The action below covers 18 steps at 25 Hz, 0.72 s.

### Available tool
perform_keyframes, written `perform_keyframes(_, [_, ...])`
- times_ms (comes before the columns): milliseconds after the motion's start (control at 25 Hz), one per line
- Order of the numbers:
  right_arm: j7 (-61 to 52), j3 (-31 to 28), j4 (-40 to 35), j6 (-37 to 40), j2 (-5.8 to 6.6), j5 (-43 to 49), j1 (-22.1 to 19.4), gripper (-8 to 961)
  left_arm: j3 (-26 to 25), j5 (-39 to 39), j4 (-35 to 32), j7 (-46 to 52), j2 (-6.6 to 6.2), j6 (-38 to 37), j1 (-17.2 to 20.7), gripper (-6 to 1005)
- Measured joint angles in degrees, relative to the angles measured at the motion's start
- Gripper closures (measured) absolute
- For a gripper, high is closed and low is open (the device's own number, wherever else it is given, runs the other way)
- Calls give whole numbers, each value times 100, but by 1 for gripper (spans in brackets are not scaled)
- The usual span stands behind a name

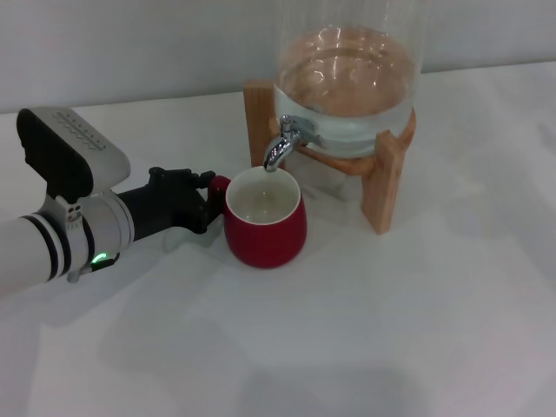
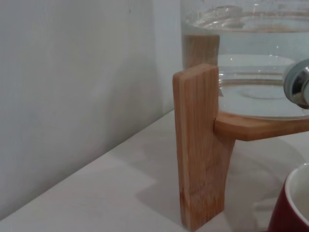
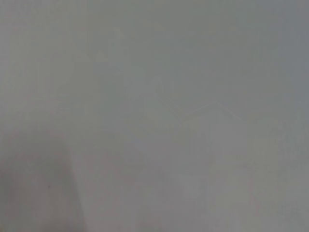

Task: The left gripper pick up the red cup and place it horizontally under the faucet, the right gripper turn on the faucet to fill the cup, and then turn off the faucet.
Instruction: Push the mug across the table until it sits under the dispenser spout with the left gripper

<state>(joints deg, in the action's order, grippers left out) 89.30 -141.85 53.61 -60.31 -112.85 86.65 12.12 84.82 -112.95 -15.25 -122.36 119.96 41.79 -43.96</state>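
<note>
- Left gripper (image 1: 201,196) sits low on the table, its black claw pressed against the cup's handle side; it looks pinched on the small red handle, though the fingertips themselves are half hidden behind the cup.
- From the claw, the cup (image 1: 265,219) lies at about 3 o'clock in the head view, touching it. Upright, mouth open to the ceiling, cream inside showing.
- Inside the cup there seems to be a shallow pale pool, but I can't say for sure how full it is.
- Out from the cup: the faucet (image 1: 283,142) hangs at 12 o'clock over the far rim, spout tip just above the mouth. So the cup is placed under the tap.
- No stream visible from the spout right now, as far as I can tell.
- Behind the faucet, the glass dispenser (image 1: 347,78) holds plenty of water, cradled in its wooden stand (image 1: 387,178).
- The left wrist view backs this up: stand leg close in, cup rim at the corner, chrome tap at the edge.
- Right gripper is nowhere in the head view, and its wrist camera shows only blank grey surface, so it's parked well away.
- The key relation: the faucet lever lies at about 1 o'clock from the left claw, near it, yet that claw is busy on the cup. My read is the lever is a job for the right arm, which must travel in from out of view.
- White table (image 1: 365,339) underneath.
</note>
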Motion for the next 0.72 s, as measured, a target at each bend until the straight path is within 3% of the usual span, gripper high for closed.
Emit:
perform_keyframes(480, [-2,-9,0,-25,2,1,-51,225,118,10,-250,35,-8,-10,177,646])
perform_keyframes(720, [-9,-19,0,-25,12,0,-61,225,363,21,-641,245,-12,-11,507,631])
